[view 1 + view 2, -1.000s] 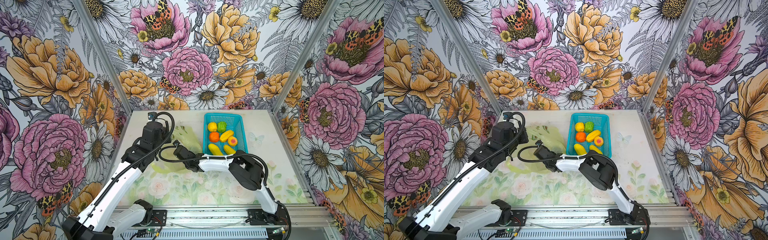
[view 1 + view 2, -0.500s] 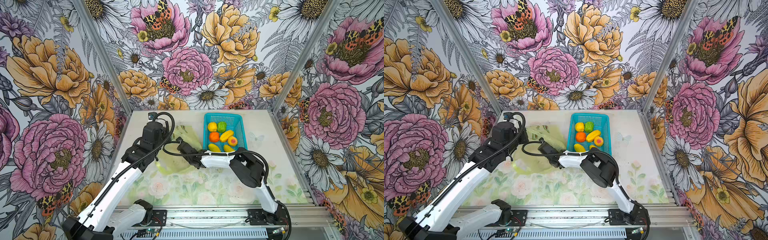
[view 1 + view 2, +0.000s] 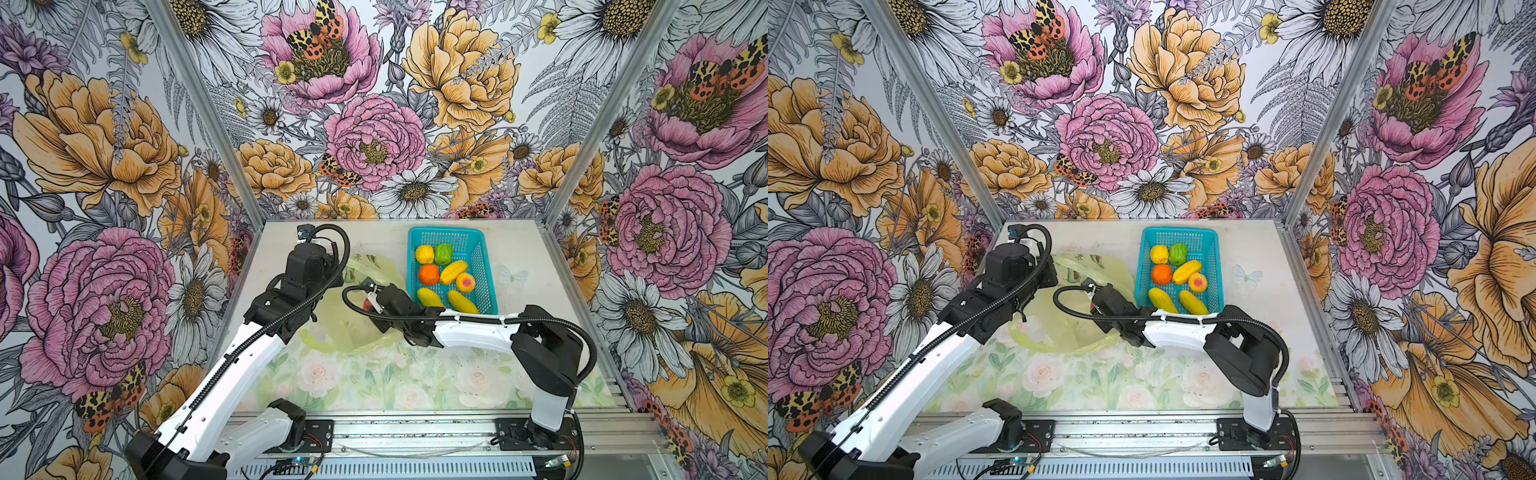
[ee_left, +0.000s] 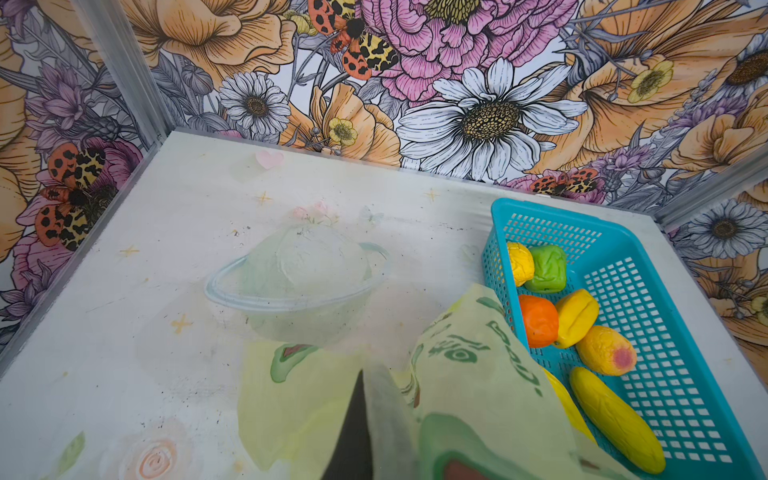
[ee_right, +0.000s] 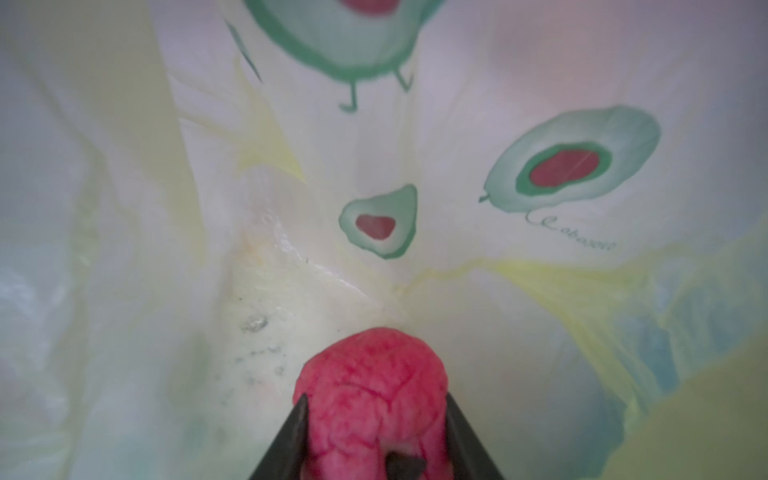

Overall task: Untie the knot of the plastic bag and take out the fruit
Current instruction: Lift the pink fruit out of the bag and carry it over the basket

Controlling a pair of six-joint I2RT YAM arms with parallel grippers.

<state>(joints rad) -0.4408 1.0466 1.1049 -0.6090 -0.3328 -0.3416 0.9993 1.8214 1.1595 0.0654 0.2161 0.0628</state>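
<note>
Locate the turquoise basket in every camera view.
Top view: turquoise basket at the back, right of centre.
Top view: same spot.
Left wrist: just beyond the plastic bag, with fruit inside.
Right wrist: not in it.
Shared landmark: the plastic bag, in all four.

The right gripper [image 5: 376, 419] sits inside the plastic bag [image 3: 357, 336], one fruit [image 5: 374, 374] between its jaws. Just right of it stands the basket [image 3: 485, 266], holding seven fruits [image 3: 428, 275]. Left of it, the left gripper [image 4: 353, 424] meets the bag's edge.
</note>
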